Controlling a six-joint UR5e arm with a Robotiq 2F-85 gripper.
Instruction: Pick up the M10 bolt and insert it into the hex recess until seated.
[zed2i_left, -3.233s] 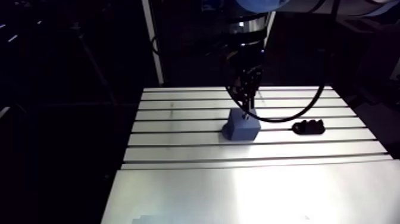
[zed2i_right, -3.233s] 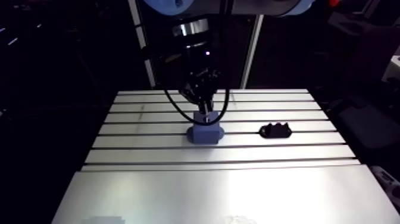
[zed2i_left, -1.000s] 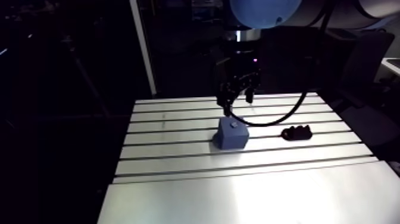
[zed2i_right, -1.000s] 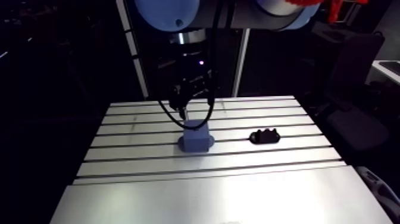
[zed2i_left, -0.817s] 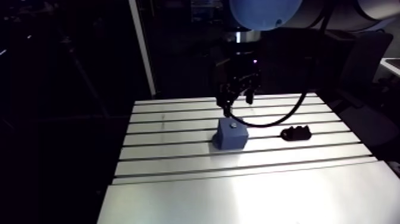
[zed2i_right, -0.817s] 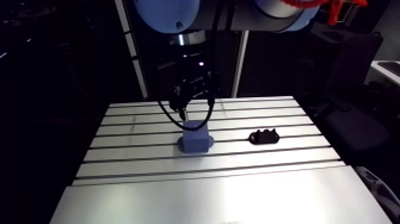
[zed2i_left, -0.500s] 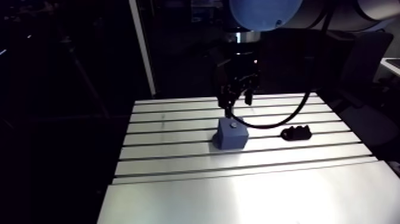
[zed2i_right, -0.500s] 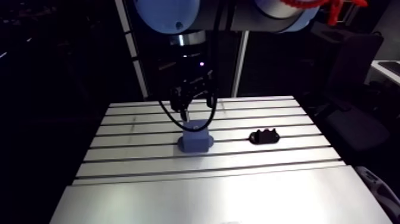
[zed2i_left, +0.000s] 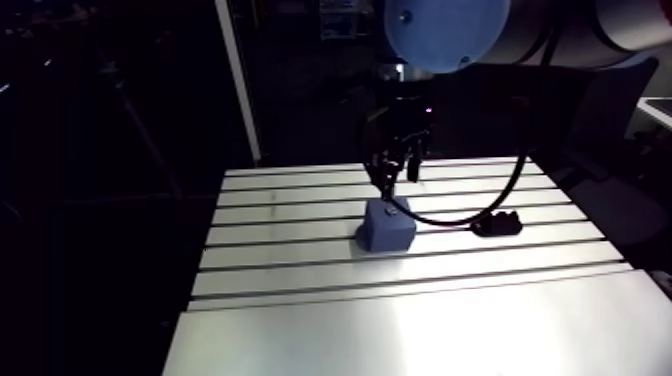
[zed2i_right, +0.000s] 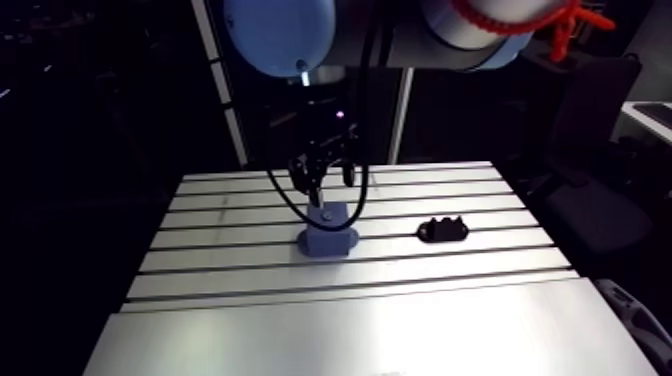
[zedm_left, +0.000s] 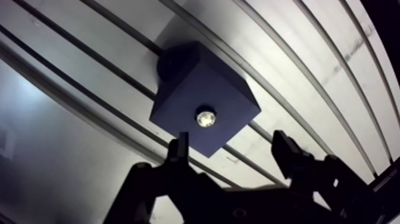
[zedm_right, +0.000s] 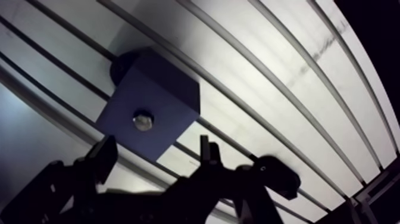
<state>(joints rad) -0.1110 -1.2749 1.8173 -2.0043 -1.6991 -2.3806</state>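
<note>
Wrist view, and the black two-finger gripper (zedm_left: 229, 143) hangs empty above the dark blue square block (zedm_left: 229, 95), its fingers (zedm_left: 177, 152) spread wide with nothing between them. Look at the block's top face: the small bright steel M10 bolt (zedm_left: 206, 118) sits dead centre, down in the hex recess, only its round shiny end showing. By my read it's seated and the job looks done, though from straight above I can't tell whether it stands proud. Arm view puts the block on the slotted aluminium table (zed2i_left: 300, 300), in the far half and about midway between the left and right edges. A small black moulded holder (zed2i_left: 497, 222) lies well apart, toward the right edge. On handling: a steel bolt is stiff, dense for its size and smooth enough to slip. A pinch across its sides, kept upright, would suit, but little of it looks exposed for that now.
</note>
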